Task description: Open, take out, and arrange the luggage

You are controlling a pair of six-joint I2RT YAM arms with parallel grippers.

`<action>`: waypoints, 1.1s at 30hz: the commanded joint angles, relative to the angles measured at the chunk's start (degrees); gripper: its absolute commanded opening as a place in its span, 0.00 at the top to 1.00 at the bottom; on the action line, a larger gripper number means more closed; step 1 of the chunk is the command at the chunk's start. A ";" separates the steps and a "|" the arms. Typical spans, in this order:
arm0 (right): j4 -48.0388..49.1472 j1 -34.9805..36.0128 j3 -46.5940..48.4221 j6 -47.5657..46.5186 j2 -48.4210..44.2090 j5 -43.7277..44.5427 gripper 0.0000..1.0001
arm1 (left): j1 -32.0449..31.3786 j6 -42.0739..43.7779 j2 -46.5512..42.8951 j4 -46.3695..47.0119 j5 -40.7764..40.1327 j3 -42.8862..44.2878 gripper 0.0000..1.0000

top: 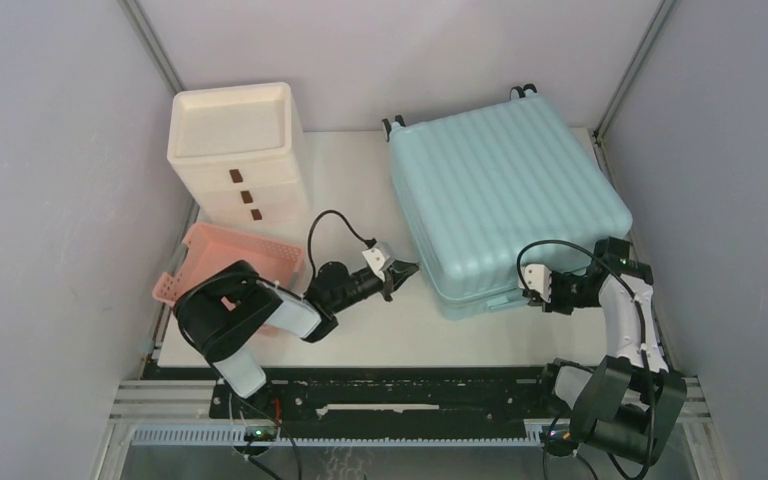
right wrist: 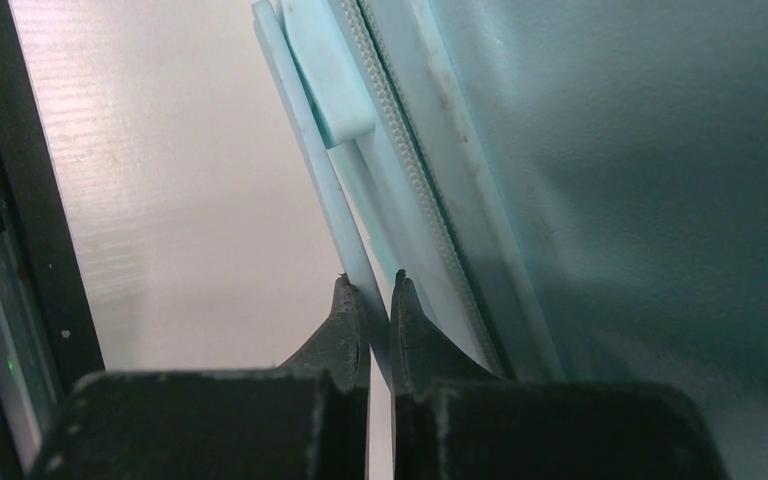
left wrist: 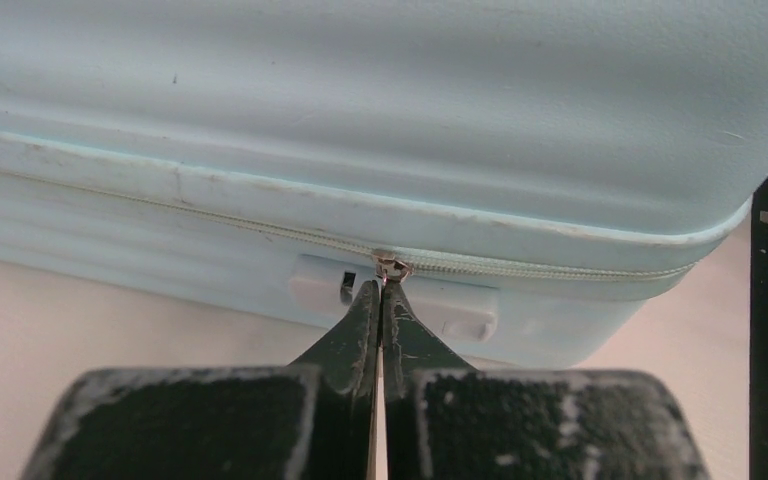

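Note:
The luggage [top: 505,195], a pale aqua ribbed hard-shell suitcase, lies flat and closed at the right of the table, its black wheels [top: 393,124] at the far edge. My left gripper [top: 407,270] is at its near-left side. In the left wrist view the left gripper [left wrist: 382,287] is shut, its tips pinched on the metal zipper pull [left wrist: 392,268] on the zipper line, above a pale lock plate [left wrist: 460,305]. My right gripper [top: 528,297] is at the near edge. In the right wrist view the right gripper [right wrist: 370,285] is shut on a thin pale-blue handle plate [right wrist: 315,170] beside the zipper.
A cream-white drawer cabinet [top: 235,135] stands at the far left. A shallow pink basket [top: 245,252] lies in front of it, partly under the left arm. Grey walls enclose the table [top: 360,180]; a black rail [top: 410,385] runs along the near edge.

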 commanded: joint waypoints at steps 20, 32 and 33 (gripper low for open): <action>-4.02 -11.62 0.33 -0.02 1.06 13.03 1.00 | 10.67 -7.09 -2.97 -34.92 -10.17 21.63 1.00; -4.64 -11.81 0.33 -1.61 1.04 12.68 1.00 | 17.28 -7.55 2.44 -51.45 -6.53 36.17 1.00; -4.66 -11.81 0.33 -1.70 1.06 12.61 1.00 | 17.72 -7.76 3.09 -52.15 -6.44 37.07 1.00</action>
